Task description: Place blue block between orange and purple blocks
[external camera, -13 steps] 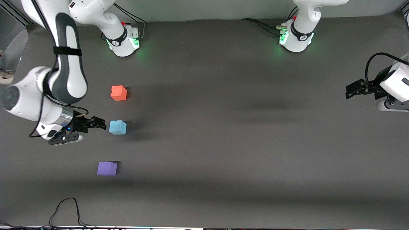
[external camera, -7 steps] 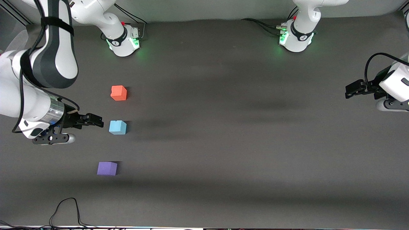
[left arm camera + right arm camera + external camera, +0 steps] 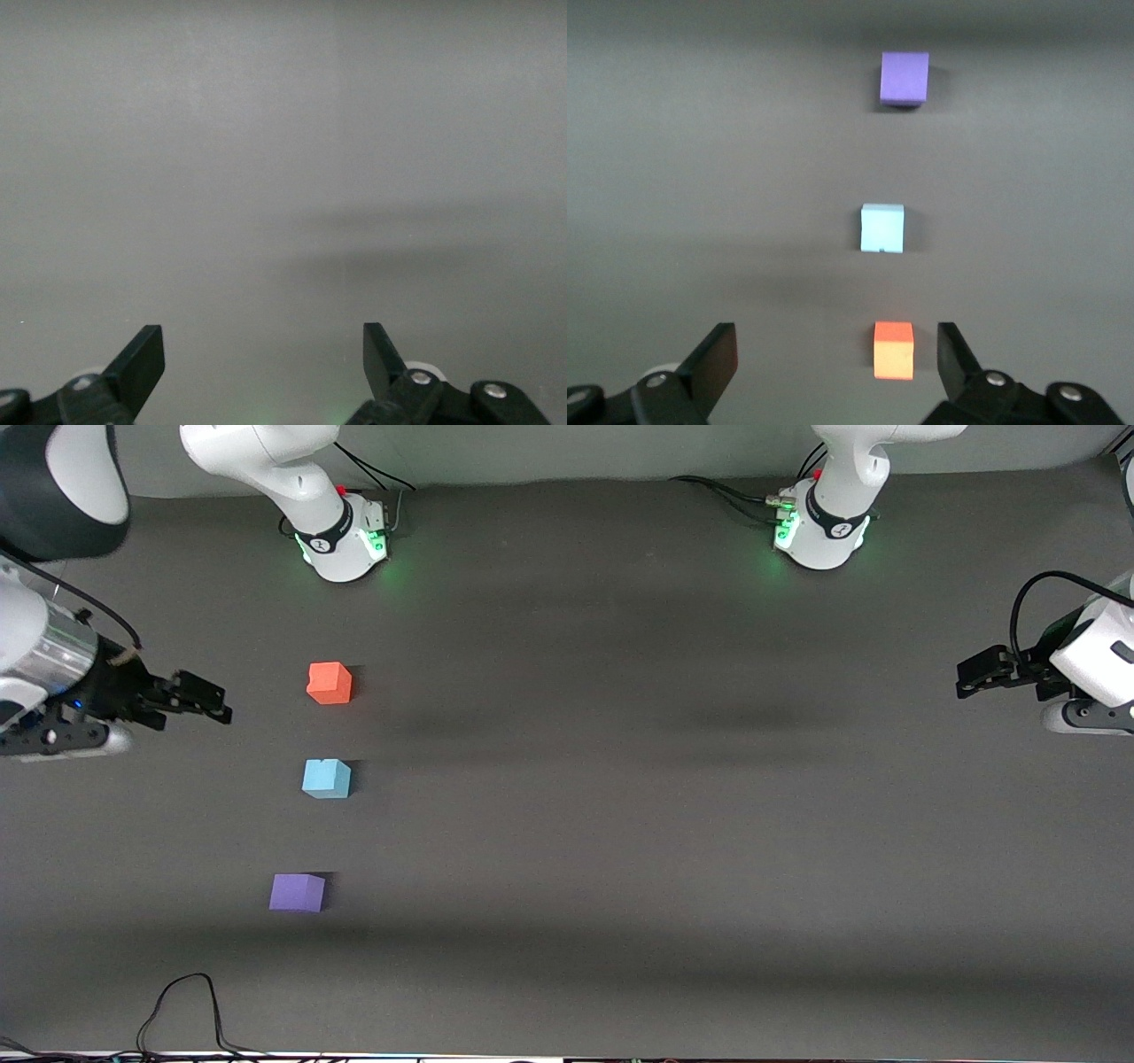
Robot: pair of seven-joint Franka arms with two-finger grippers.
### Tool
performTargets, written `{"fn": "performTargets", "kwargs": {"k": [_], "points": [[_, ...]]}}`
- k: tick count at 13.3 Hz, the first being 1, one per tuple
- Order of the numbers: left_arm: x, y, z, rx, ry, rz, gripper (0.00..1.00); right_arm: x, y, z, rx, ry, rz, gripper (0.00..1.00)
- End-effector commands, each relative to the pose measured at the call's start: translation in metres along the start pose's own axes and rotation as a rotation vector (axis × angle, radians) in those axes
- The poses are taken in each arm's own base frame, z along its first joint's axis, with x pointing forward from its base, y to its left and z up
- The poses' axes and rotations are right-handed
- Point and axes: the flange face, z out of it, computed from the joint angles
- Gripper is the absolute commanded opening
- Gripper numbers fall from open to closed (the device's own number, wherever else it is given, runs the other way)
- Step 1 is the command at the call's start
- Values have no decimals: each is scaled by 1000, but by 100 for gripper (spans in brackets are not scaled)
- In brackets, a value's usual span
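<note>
On the worktop (image 3: 620, 824) the blue block (image 3: 326, 778) sits between the orange block (image 3: 329, 683) and purple block (image 3: 297, 892). No readable writing shows. Right gripper (image 3: 205, 701) hangs empty, fingers wide; left gripper (image 3: 973, 676) waits likewise.

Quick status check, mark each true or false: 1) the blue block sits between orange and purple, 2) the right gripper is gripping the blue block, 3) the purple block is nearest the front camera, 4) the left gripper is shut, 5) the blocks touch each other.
1) True: the blue block rests on the table between the orange block and the purple block.
2) False: the right gripper is open, empty, up beside the orange block.
3) True.
4) False: the left gripper is open, waiting at its end of the table.
5) False: bare table separates them.
</note>
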Motion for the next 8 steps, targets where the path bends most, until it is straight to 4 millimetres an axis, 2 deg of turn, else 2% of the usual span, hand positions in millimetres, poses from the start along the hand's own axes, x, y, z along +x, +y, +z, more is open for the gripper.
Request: {"fn": "performTargets", "kwargs": {"k": [1,5,8], "points": [[-2,4,-3,-1,-2,-10,100,-38,-1,-5,-55,13,-2,100],[-2,4,-3,-4,-2,-11,100,-46,1,-18,-53,38,-3,100],[-2,4,-3,-4,0,-11,100,-41,9,-13,-53,34,9,100]]}}
